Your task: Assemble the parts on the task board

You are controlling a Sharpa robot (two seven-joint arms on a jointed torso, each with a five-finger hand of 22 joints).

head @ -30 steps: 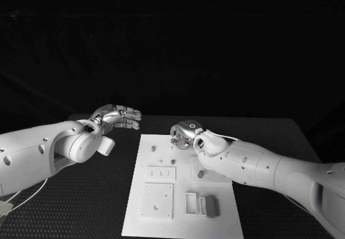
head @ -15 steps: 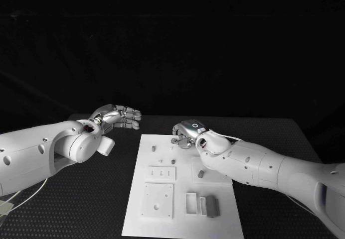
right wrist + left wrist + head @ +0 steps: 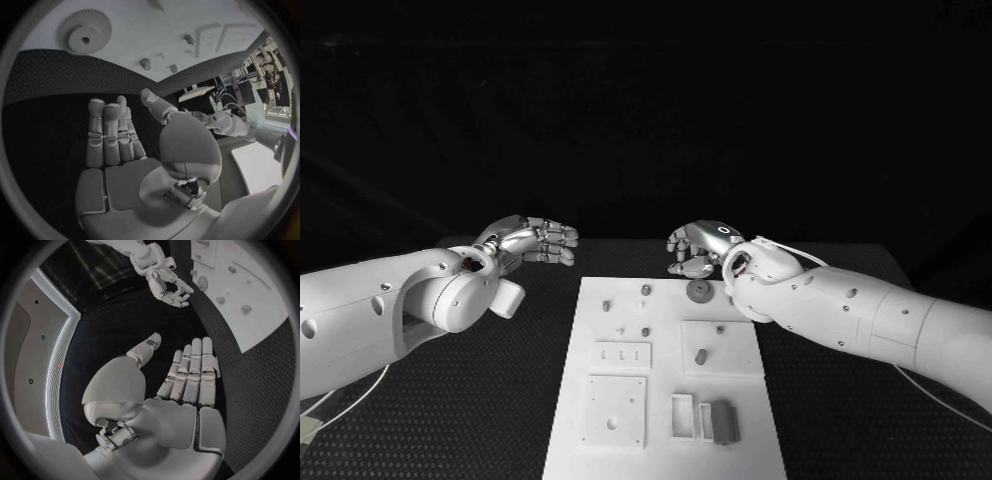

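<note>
At the far left we see our left hand (image 3: 535, 241) hovering over the black worktop (image 3: 502, 380), off the task board's left far corner; its fingers (image 3: 190, 372) lie straight side by side with the thumb apart, and it holds nothing. The task board (image 3: 668, 445) lies in the middle of the worktop, a long white plate running away from us. On its left half sit a square plate with a hole (image 3: 615, 409) near us, a slotted plate (image 3: 623, 354) beyond it, and small pegs (image 3: 606, 305) further up. Toward the middle stands another peg (image 3: 645, 290) near the far edge, and a grey block (image 3: 724, 420) rests beside a white tray (image 3: 682, 415) at the near end. A small grey part (image 3: 701, 354) lies on a square plate right of centre. A round gear (image 3: 700, 291) lies flat near the far right corner of the board; the right wrist view shows it (image 3: 85, 32) toothed, with a centre hole. Our right hand (image 3: 700, 246) hangs just beyond that corner, above the worktop, apart from the gear, fingers (image 3: 105, 132) curled and loosely together, empty
</note>
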